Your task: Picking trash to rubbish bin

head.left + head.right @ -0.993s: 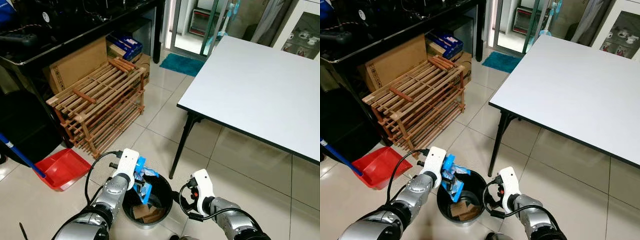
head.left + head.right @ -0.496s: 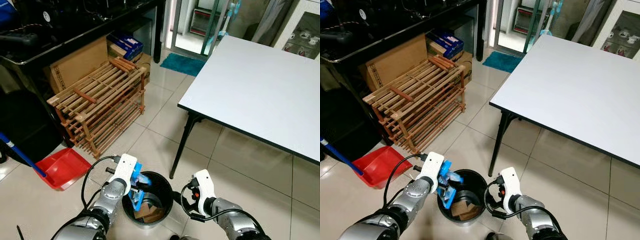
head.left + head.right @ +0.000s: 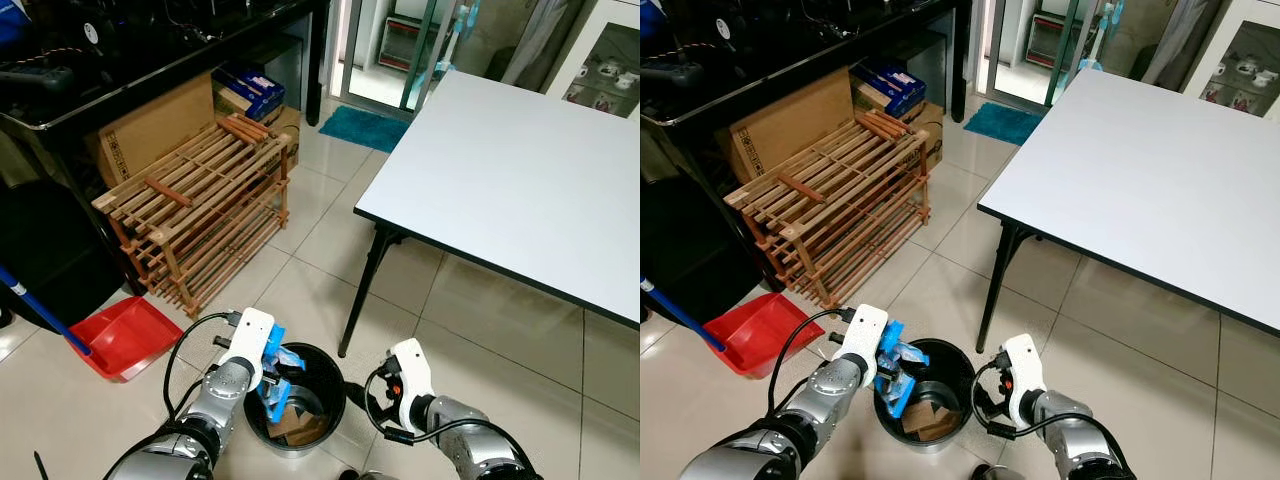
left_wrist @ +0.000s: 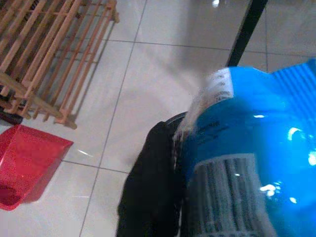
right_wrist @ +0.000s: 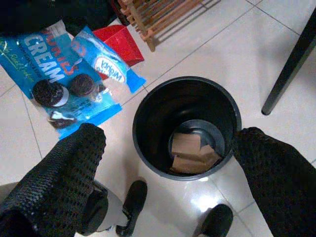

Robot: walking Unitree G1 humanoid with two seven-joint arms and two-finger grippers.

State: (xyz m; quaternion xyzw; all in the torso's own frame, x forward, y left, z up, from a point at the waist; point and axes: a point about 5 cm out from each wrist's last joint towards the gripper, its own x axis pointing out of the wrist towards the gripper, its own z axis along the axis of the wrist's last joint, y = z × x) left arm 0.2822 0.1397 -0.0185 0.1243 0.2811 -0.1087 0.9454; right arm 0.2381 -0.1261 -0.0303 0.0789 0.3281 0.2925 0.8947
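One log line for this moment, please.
left gripper: holds blue wrapper at black bin rim | right gripper: open, empty, beside bin | bin: cardboard scraps

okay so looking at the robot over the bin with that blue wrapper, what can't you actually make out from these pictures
- Left gripper: in the head views the blue wrapper covers its fingers; the left wrist view is too close and blurred to show the grip.
- Rubbish bin: the right wrist view shows brown cardboard at the bottom, but anything beneath is hidden.
- Right gripper: its finger bases are cut off by the picture edge in the right wrist view.
- Red dustpan: its handle runs off the left edge.
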